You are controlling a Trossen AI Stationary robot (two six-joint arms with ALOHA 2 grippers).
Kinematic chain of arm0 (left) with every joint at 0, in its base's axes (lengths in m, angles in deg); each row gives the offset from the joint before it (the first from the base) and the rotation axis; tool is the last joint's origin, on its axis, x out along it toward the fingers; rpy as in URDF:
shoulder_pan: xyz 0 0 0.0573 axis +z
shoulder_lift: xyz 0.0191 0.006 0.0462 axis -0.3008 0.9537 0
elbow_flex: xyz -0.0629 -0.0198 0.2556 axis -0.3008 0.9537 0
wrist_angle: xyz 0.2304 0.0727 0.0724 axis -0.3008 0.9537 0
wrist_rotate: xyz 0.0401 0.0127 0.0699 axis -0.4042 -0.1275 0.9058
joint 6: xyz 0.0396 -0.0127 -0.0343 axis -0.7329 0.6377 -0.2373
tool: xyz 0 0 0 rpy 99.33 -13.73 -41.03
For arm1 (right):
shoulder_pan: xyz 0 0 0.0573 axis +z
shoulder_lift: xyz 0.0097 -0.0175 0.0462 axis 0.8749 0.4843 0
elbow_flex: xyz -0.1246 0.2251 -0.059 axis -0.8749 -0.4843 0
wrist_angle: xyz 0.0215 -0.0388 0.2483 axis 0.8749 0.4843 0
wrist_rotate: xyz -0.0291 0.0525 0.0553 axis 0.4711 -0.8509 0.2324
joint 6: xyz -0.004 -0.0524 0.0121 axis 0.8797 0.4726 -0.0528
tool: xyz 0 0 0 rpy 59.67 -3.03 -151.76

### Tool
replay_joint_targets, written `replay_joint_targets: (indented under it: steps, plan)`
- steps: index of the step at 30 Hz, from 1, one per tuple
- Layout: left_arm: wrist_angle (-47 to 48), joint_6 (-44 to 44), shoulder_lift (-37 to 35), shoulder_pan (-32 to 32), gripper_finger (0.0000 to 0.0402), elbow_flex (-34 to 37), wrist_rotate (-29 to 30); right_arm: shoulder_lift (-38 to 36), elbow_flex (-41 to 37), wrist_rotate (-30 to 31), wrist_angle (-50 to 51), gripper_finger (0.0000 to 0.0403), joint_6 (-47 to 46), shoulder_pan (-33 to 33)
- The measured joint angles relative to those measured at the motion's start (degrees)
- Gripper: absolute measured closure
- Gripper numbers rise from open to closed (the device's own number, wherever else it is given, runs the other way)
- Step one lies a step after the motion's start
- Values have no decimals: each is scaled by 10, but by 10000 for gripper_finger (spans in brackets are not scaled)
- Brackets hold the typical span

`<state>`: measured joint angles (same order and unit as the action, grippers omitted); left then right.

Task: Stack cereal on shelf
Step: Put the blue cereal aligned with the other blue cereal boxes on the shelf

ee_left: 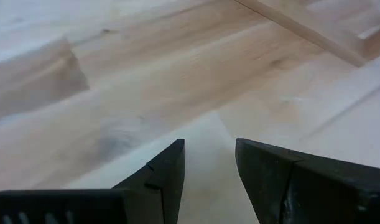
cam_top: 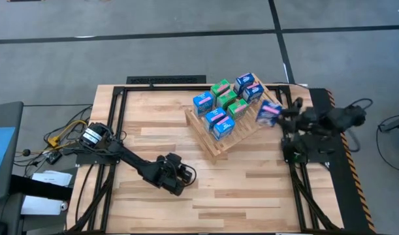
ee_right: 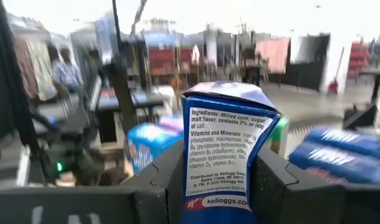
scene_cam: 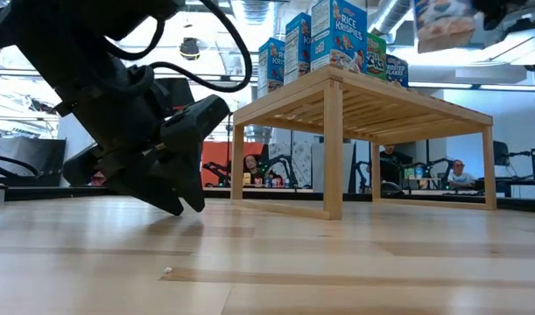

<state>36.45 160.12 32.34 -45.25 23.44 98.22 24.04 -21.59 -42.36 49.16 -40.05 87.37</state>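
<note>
The light-wood slatted shelf [cam_top: 215,137] stands at the table's far middle, with several blue and green cereal boxes [cam_top: 226,104] standing on its slats; the low view shows them atop the shelf [scene_cam: 363,105]. My right gripper [cam_top: 282,116] is raised beside the shelf's right end, shut on a blue cereal box [cam_top: 269,113]. Left of the shelf and nearer the table's front, my left gripper [cam_top: 184,177] points down at the tabletop. It is open, with only bare wood between its fingers [ee_left: 209,146]. My right gripper [ee_right: 219,152] pinches the blue cereal box between its two fingers, on the two faces either side of the ingredients panel [ee_right: 196,168], at the box's lower part. The fingers point roughly level. The box stands upright in the hold, its top flap [ee_right: 227,93] up, lifted clear.
Black frame rails [cam_top: 114,124] run along the table's sides and far edge, and cables [cam_top: 62,134] lie off the left edge. Bare plank tabletop [cam_top: 238,189] stretches in front of the shelf. People sit in the room beyond [scene_cam: 460,175].
</note>
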Motion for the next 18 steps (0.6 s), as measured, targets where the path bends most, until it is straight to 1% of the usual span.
replay_joint_targets:
  steps: [5,7,9,10,12,15,18]
  plan:
    - [-22,2,0,-6,271,0,4,-106,-13,-69,10,263,23,-38]
    - [-23,2,0,-6,271,0,4,-108,-23,-58,-8,263,15,-49]
    - [-25,2,0,-6,271,0,8,-109,-35,-35,17,259,12,-60]
    - [-25,2,0,-6,271,0,11,-103,-43,-34,17,257,10,-65]
    - [-25,3,0,-6,271,0,14,-81,-63,-12,14,251,8,-73]
    - [-29,3,1,-6,271,0,15,-84,-76,20,20,247,-9,-87]
    - [-30,3,1,-8,271,0,14,-91,-78,24,12,248,10,-100]
